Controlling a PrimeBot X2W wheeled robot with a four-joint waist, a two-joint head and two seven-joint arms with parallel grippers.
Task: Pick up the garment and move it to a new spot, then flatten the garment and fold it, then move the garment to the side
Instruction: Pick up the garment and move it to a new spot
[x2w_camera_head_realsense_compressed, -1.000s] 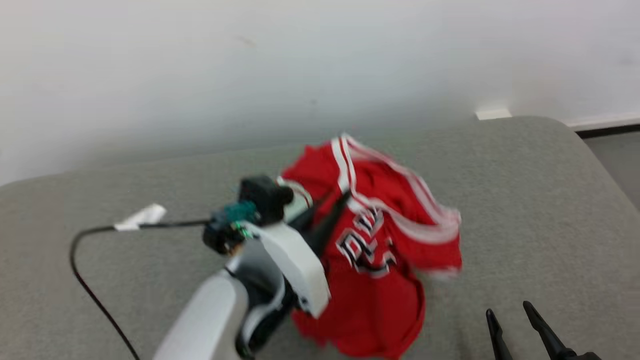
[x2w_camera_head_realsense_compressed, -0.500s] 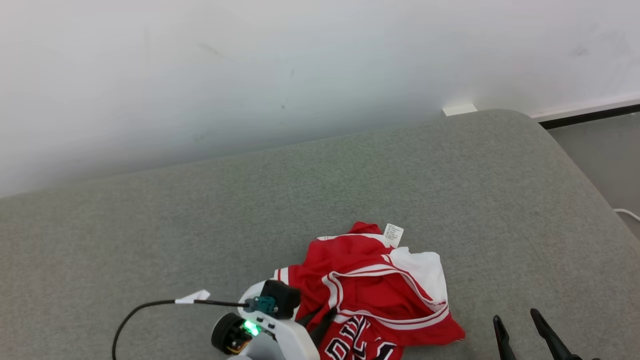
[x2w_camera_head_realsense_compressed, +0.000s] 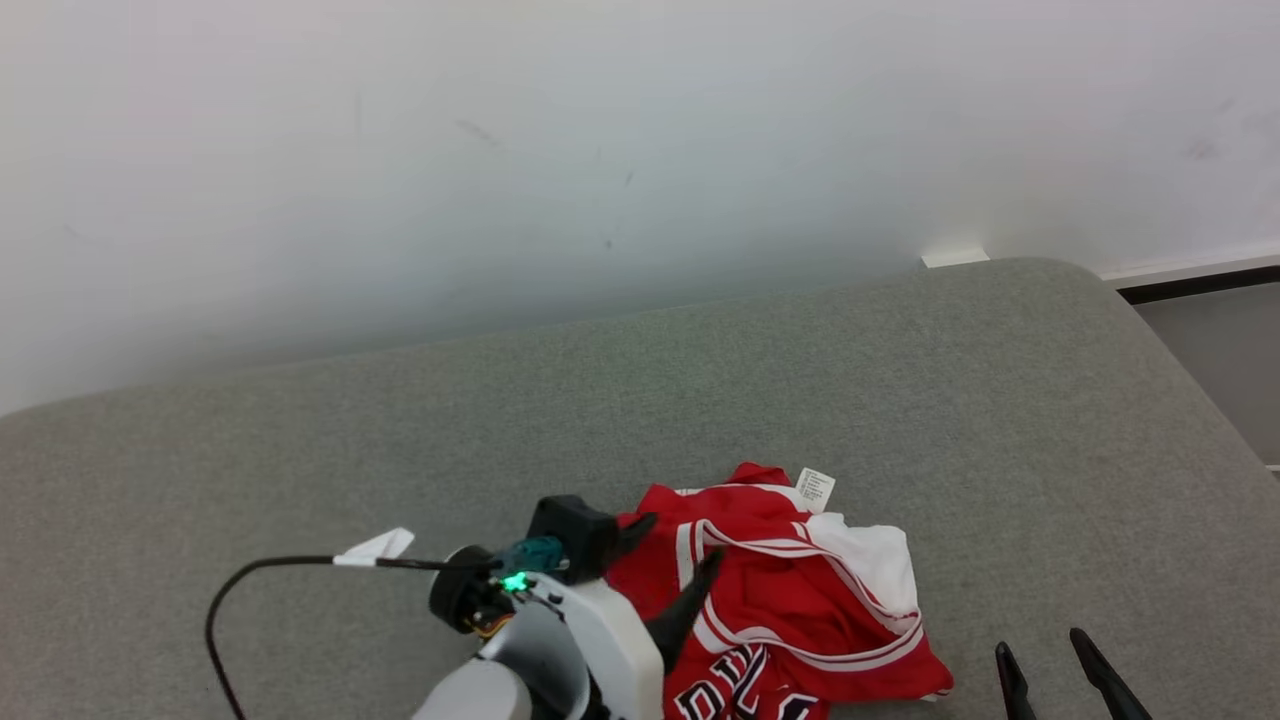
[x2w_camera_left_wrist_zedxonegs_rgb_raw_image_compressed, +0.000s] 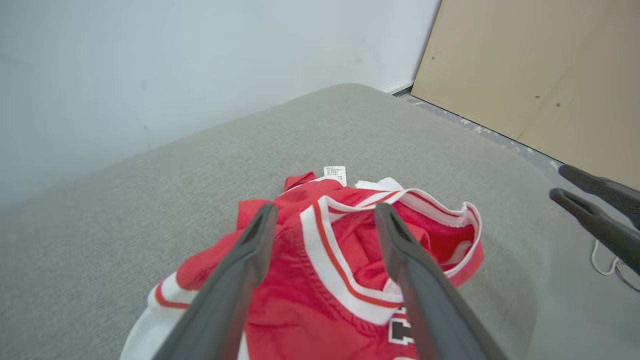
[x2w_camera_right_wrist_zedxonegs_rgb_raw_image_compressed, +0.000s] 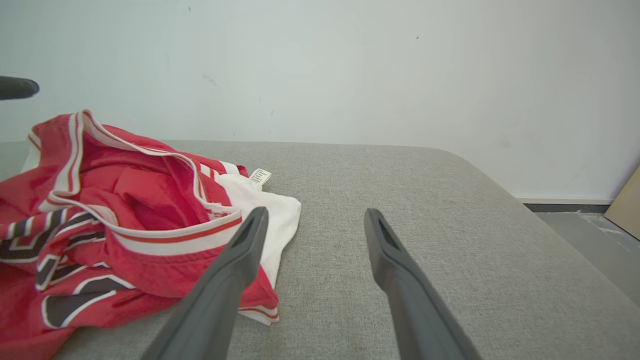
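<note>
lettering (x2w_camera_head_realsense_compressed: 735, 688) on the garment (x2w_camera_head_realsense_compressed: 790, 600) runs off the head view's bottom edge.

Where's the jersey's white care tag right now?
In the head view the tag sits at the far edge of the jersey on the grey cushion, beyond the open left gripper.

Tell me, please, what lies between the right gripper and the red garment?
Nothing but a narrow strip of bare grey cushion, as the head view shows: the right gripper stands open just beside the garment, not touching it.
</note>
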